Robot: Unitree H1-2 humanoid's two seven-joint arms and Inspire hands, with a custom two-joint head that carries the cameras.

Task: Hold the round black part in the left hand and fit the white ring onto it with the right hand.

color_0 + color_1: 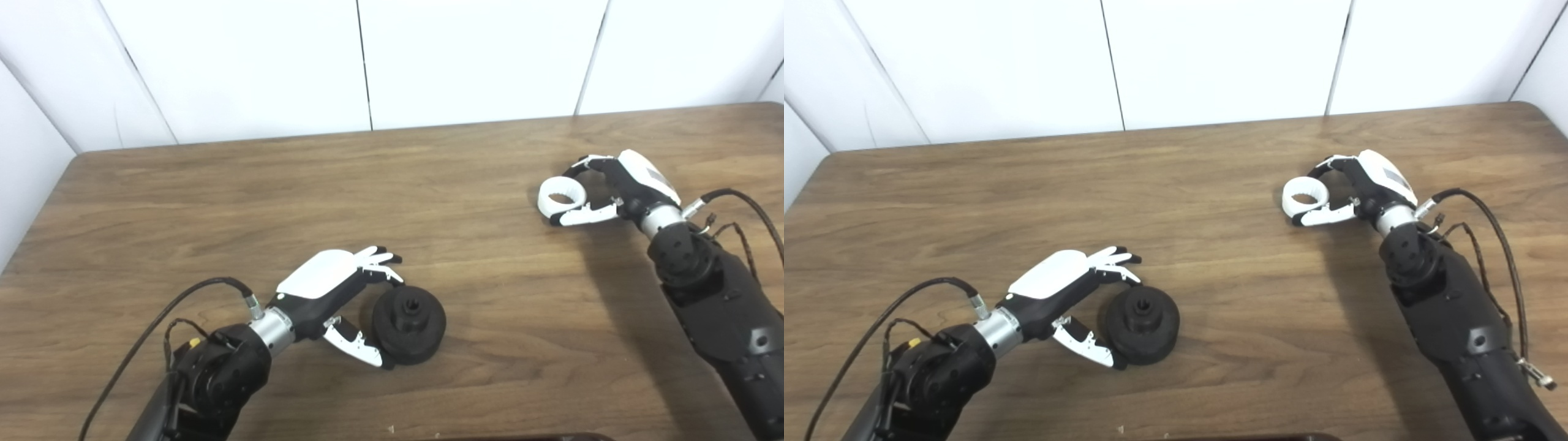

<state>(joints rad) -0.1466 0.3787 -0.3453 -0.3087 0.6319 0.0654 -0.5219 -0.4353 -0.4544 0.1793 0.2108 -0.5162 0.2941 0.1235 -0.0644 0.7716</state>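
Left hand [334, 288] open, cupped beside round black part [409, 324], thumb touching its near rim. Much bare wooden table [392, 196] between. Right hand [612, 184] closed on white ring [561, 196], near far edge; white wall [465, 55] behind.

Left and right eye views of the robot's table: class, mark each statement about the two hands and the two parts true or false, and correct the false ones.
1. The white ring sits between the fingers and thumb of the right hand. True.
2. The round black part is already fitted with the ring. False: the two lie far apart on the wooden table.
3. The left hand is beside the black part, thumb at its near edge. True.
4. The black part is lifted high above the table. False: it rests on the table.
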